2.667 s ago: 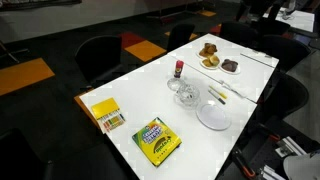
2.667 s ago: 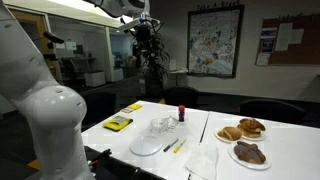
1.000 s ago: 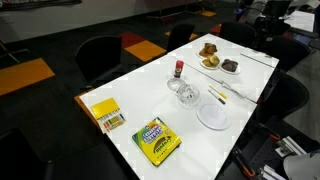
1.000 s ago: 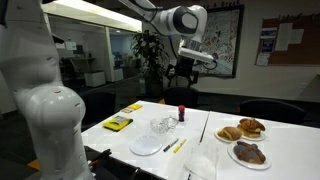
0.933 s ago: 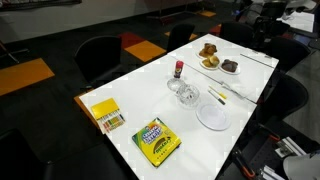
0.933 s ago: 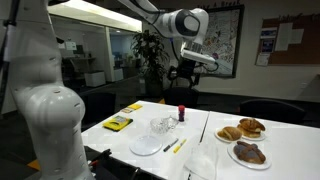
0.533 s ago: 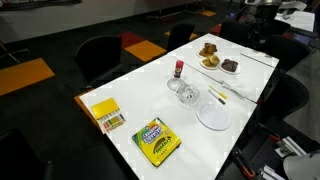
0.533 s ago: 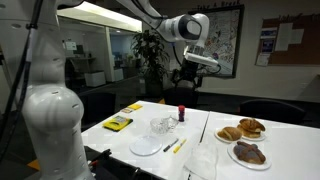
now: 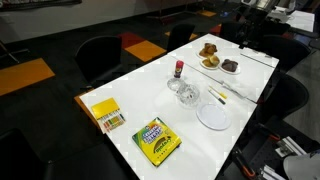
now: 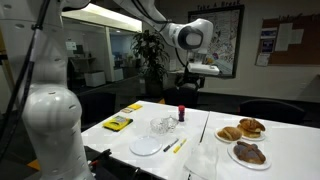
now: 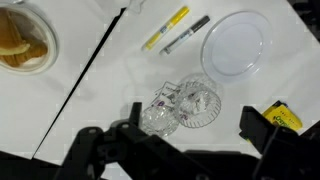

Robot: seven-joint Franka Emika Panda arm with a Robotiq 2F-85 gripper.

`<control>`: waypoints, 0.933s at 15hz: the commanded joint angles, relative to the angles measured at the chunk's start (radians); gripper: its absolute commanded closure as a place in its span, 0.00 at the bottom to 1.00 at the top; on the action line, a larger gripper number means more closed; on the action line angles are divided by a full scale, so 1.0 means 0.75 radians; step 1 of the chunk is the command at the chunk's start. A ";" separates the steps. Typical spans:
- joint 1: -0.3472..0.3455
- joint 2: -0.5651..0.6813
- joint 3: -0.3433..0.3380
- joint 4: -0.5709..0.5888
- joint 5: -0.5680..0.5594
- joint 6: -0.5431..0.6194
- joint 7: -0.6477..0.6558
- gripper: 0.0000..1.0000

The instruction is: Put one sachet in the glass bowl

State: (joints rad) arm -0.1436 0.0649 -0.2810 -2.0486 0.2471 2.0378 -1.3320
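The small clear glass bowl (image 11: 201, 103) stands mid-table next to a second clear glass dish (image 11: 156, 119). A sachet with purple print (image 11: 166, 96) lies between them; I cannot tell how many there are. The bowl also shows in both exterior views (image 9: 188, 97) (image 10: 163, 125). My gripper (image 11: 198, 125) hangs high above the table, open and empty, its dark fingers framing the bowl in the wrist view. It also shows in an exterior view (image 10: 190, 84).
A flat white plate (image 11: 237, 45) (image 9: 213, 116) lies beside the bowl. A yellow marker (image 11: 165, 28) and a black pen (image 11: 187, 34) lie nearby. Plates of pastries (image 9: 210, 57), a small red bottle (image 9: 179, 69), a crayon box (image 9: 156, 140) and a yellow box (image 9: 106, 114) are on the table.
My arm has moved sideways and down to above the middle of the table and turned its wrist. Nothing on the table has moved.
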 commanded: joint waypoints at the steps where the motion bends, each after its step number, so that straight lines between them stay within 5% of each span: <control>1: -0.087 0.070 0.043 -0.041 0.257 0.171 -0.210 0.00; 7: -0.106 0.300 0.171 0.001 0.726 0.303 -0.251 0.00; 14: -0.059 0.565 0.249 0.114 0.589 0.355 0.174 0.00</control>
State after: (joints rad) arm -0.1897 0.4224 -0.1081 -2.0227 0.7460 2.2913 -1.3223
